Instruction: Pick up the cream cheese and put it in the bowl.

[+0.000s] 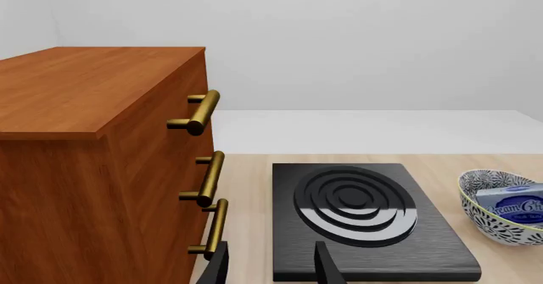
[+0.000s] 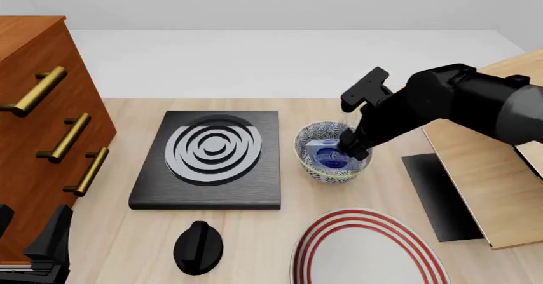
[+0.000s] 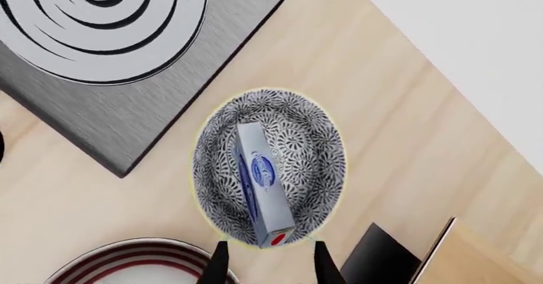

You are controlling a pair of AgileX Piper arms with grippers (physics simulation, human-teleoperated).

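Observation:
The cream cheese (image 3: pixel 259 176), a white and pale-blue box with a dark blue oval logo, lies tilted inside the floral bowl (image 3: pixel 307 145), one end leaning on the wall. It shows in the bowl (image 2: pixel 312 138) in the front view as a blue-white box (image 2: pixel 326 154), and in the left wrist view too (image 1: pixel 512 201). My right gripper (image 3: pixel 271 266) hangs open just above the bowl's rim, touching nothing. My left gripper (image 1: pixel 269 268) is open and empty near the table's front left, beside the cabinet.
A black burner plate (image 2: pixel 212 157) lies left of the bowl. A wooden drawer cabinet (image 2: pixel 34 125) with brass handles stands at far left. A black knob (image 2: pixel 199 247) and a red-striped plate (image 2: pixel 365 252) sit at the front. A wooden board (image 2: pixel 479 176) lies at right.

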